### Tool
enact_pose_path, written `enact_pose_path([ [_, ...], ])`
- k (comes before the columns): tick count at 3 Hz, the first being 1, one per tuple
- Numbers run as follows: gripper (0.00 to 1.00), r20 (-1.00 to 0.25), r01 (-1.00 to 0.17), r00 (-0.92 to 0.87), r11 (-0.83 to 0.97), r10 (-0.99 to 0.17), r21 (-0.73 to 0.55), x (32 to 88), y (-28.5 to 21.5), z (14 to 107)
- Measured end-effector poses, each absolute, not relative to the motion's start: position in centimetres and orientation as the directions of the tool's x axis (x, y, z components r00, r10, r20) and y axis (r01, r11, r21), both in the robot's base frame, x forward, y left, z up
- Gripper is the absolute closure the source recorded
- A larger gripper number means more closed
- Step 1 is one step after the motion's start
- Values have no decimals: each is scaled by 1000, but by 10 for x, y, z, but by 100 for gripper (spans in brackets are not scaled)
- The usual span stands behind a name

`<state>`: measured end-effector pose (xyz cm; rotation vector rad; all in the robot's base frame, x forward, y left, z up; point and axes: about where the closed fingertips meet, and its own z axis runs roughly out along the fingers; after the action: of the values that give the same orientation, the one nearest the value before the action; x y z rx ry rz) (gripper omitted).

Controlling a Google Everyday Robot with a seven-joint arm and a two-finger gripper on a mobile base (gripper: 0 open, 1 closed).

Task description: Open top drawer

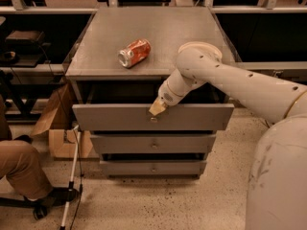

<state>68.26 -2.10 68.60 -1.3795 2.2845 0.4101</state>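
the top drawer (110,118) stands pulled out past the front edge of the bench (163,32), with its dark box open behind the grey front. the gripper (157,108) sits at the middle of that front's upper rim, just above the small knob (153,119). how wide it is set cannot be told. a can (134,53) lies on its side toward the bench's left edge.

- No txt, brand or no. readable anywhere from where I stand.
- Can (134,53) lying on its side on cabinet top (192,32): red/orange print w/ pale marks, too blurred to read.
- Cardboard box (57,114) on floor, left of cabinet: plain brown faces.
- Gripper (157,109) sits at upper edge of top drawer (110,117) front, just above knob (153,120).
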Motion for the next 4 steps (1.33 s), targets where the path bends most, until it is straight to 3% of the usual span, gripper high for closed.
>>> enact_pose_path([
  [1,50,-510,-890,-405,455,-759,29,680,-23,686],
  [3,5,-509,-892,-402,451,-761,30,676,-28,684],
  [4,0,-503,-905,-381,425,-776,30,652,-47,666],
])
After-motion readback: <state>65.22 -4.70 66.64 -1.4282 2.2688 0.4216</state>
